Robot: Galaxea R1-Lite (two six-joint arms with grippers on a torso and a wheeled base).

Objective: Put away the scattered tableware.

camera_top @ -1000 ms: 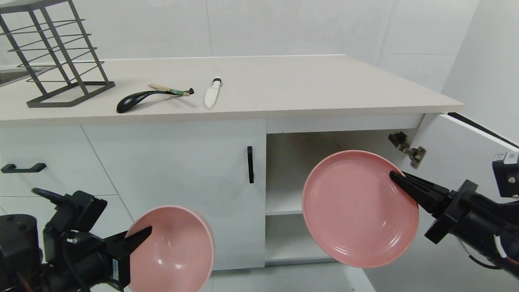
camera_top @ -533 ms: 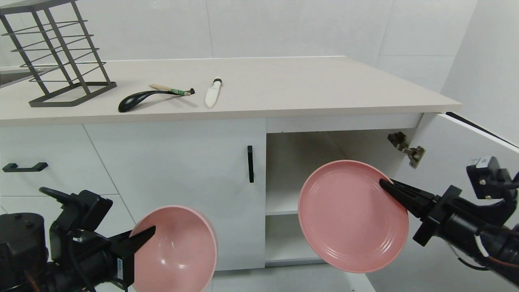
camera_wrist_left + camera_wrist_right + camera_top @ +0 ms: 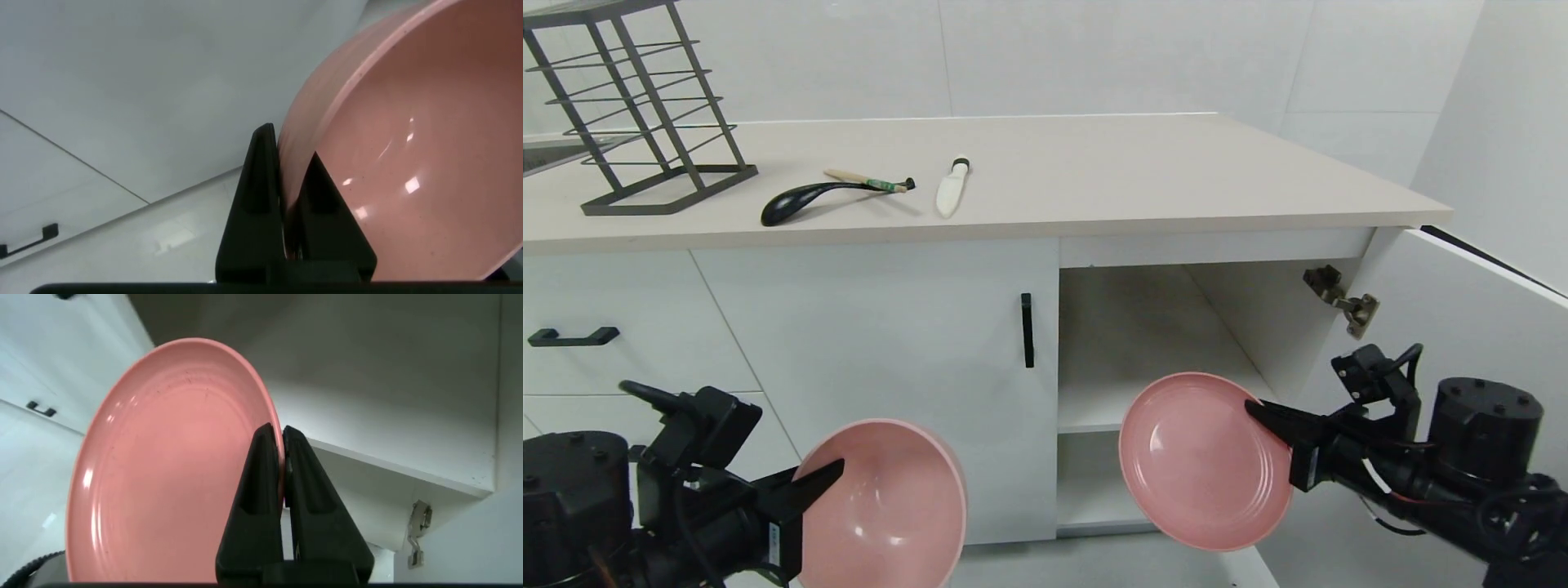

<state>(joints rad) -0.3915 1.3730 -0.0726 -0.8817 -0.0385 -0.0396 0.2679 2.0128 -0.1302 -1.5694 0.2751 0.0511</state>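
My right gripper [image 3: 1255, 409] is shut on the rim of a pink plate [image 3: 1196, 465], held tilted on edge in front of the open cabinet [image 3: 1143, 359], level with its lower shelf. In the right wrist view the plate [image 3: 172, 465] is pinched between the fingers [image 3: 263, 490]. My left gripper [image 3: 827, 472] is shut on the rim of a pink bowl [image 3: 890, 510], low at the front left before the closed cabinet door. In the left wrist view the bowl [image 3: 409, 163] has its rim clamped in the gripper [image 3: 286, 175].
On the counter [image 3: 1094, 171] lie a black ladle [image 3: 800, 198], chopsticks [image 3: 862, 180] and a white sheathed knife [image 3: 950, 190]. A black wire rack [image 3: 637, 114] stands at the back left. The cabinet door [image 3: 1462, 310] hangs open on the right.
My right gripper has carried the plate downward and a little to the left, towards the cabinet's lower opening. The left arm with the bowl has barely shifted.
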